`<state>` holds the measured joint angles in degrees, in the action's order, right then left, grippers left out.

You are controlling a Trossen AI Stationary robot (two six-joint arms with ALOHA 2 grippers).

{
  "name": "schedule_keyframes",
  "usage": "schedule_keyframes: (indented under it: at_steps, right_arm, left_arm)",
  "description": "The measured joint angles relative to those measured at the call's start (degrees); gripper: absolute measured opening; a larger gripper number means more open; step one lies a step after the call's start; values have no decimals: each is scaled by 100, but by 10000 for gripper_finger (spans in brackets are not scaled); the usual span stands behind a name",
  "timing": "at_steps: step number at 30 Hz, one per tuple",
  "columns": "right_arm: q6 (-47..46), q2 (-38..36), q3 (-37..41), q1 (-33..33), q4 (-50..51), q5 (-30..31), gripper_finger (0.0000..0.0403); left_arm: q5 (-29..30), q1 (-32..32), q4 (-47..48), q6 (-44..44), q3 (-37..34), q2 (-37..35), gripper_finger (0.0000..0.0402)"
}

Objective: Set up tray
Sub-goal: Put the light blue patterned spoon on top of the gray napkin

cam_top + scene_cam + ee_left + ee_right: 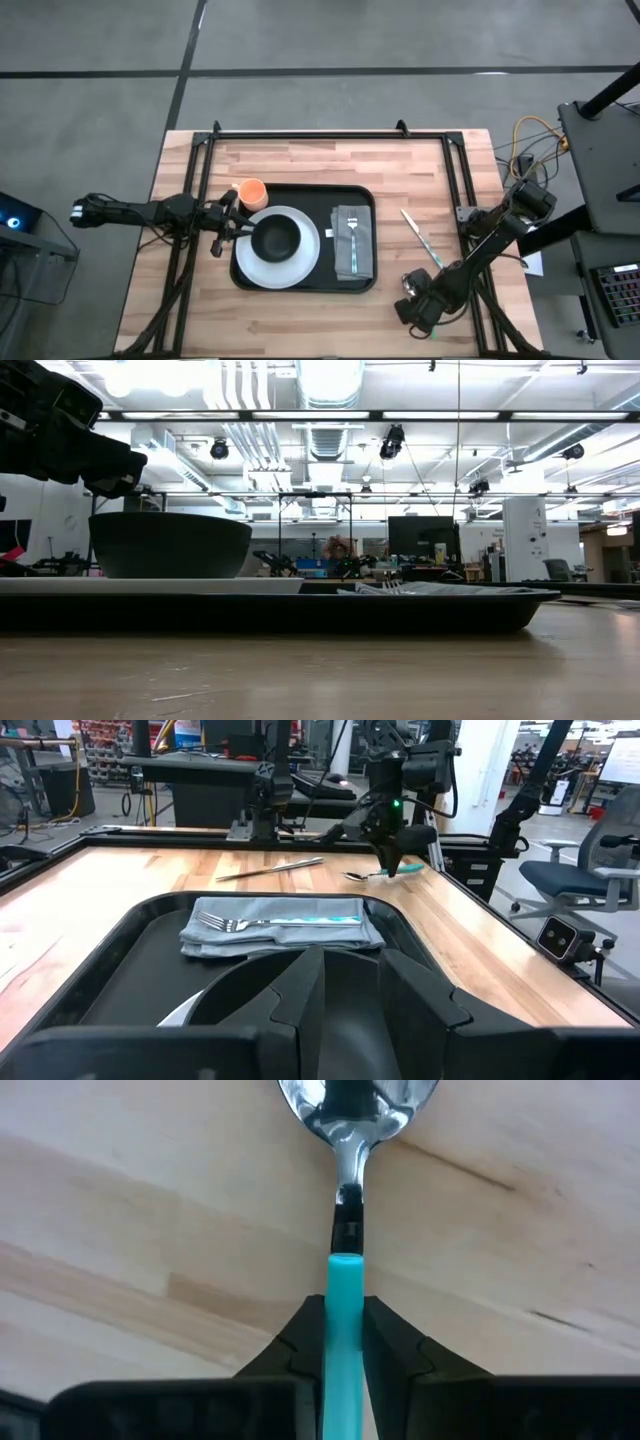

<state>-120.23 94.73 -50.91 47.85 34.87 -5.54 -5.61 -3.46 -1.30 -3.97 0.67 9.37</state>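
Turquoise plastic marks the handle of the metal spoon (pixel 345 1210), and the right pincer (pixel 344 1335) is clenched on this handle, one dark finger pressing on each side. Its shiny bowl points away from the fingers and lies on the light wooden desk (pixel 420 190). From above, the right pincer (pixel 415 305) is at the near right part of the desk, just outside the large flat black tray with rounded corners (pixel 300 283). Beyond this pincer, to the right of the tray, a long thin metal knife (pixel 420 238) lies diagonally on the wood.

The left pincer (pixel 228 222) hovers at the left edge of the tray with its fingers apart, grasping nothing. Directly in front of it is the small black bowl (pixel 275 238), which sits on the round white plate (pixel 277 247); the plate lies in the left half of the tray. A small orange cup (pixel 251 192) stands at the far left corner of the tray, just beside the plate. In the right half of the tray there is a folded grey cloth napkin (pixel 353 242), and a metal fork with a turquoise handle (pixel 275 922) lies on top of it. The tray itself rests flat in the middle of the desk.
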Motion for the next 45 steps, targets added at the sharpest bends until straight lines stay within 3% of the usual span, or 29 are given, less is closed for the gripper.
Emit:
schedule_keyframes:
  at_steps: [8, 19, 32, 45]
  right_arm:
    - [-349, -306, -202, -645, 222, 998, 31]
    - [78, -319, -994, -1760, 984, 1022, 30]
    - [1269, -86, -1395, -3087, 783, 1293, 30]
    - [1920, 307, -1614, -3605, 262, 1391, 30]
  left_arm:
    - [0, 2, 0, -1, 0, 0, 80]
    - [0, 1, 0, 0, 0, 0, 80]
    - [-2, 0, 0, -1, 0, 4, 80]
    - [0, 1, 0, -1, 0, -1, 80]
